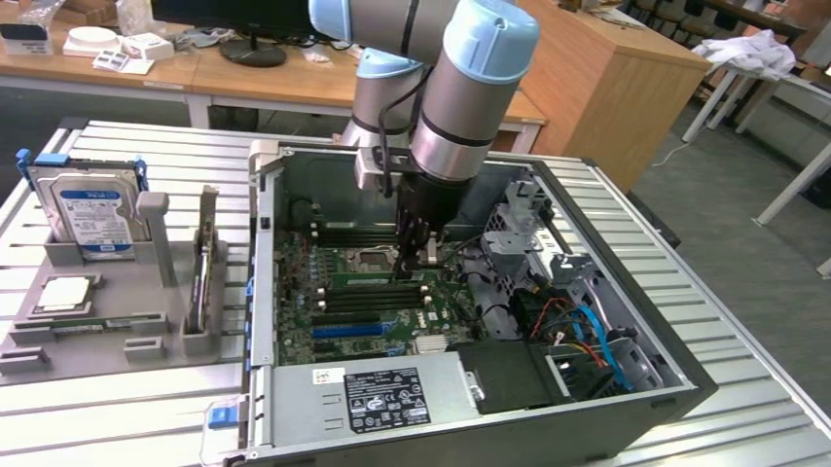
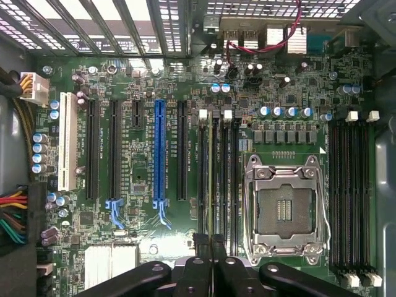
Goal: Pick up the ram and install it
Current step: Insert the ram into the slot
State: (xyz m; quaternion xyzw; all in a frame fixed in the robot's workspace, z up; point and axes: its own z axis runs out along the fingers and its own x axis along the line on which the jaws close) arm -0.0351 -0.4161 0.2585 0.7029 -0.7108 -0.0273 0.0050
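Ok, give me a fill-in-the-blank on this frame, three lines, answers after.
1. The claw hangs over the black memory slots with its jaws ___.
2. The processor socket on the motherboard is ___.
3. The hard drive standing in the grey holder has a ___ label.
Missing words: shut; empty; blue.

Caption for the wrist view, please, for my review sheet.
Gripper, jaws shut, over black memory slots beside the empty processor socket on the motherboard.
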